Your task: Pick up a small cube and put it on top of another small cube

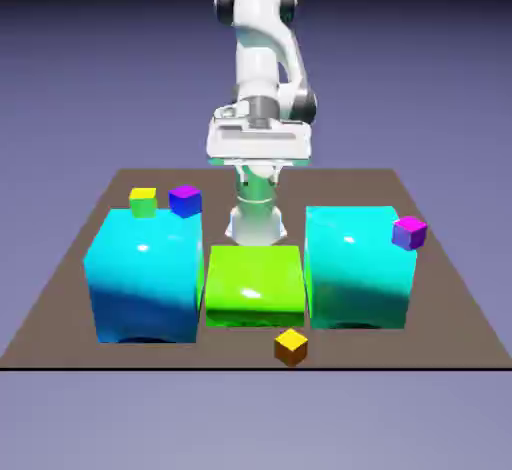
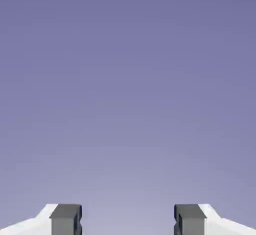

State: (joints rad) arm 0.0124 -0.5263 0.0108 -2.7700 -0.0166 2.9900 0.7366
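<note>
The landmark is the low, glossy lime-green block point(image 1: 254, 285) at the middle of the brown desk point(image 1: 60, 303).

The tiny cube with a yellow top and orange-brown sides point(image 1: 290, 346) rests on the desk just in front of the green block, slightly toward the exterior view's right, near the desk's front edge. Nothing touches it.

The tiny cube with a magenta top and purple-violet sides point(image 1: 409, 232) lies toward the exterior view's right of the green block, beyond the large cyan-and-green block point(image 1: 358, 266) that stands just beside the green block on that side. Whether this cube touches that block cannot be told.

A second large cyan-and-blue block point(image 1: 145, 274) stands just beside the green block on the exterior view's left. Behind it sit a small yellow-and-green cube point(image 1: 143, 201) and a small cube with a purple top and blue sides point(image 1: 185, 200), side by side.

The white arm's hand point(image 1: 259, 142) hangs above and behind the green block, well apart from both task cubes.

In the hand view the grey fingers point(image 2: 65, 219) stand wide apart with only plain backdrop between them; they hold nothing.
</note>
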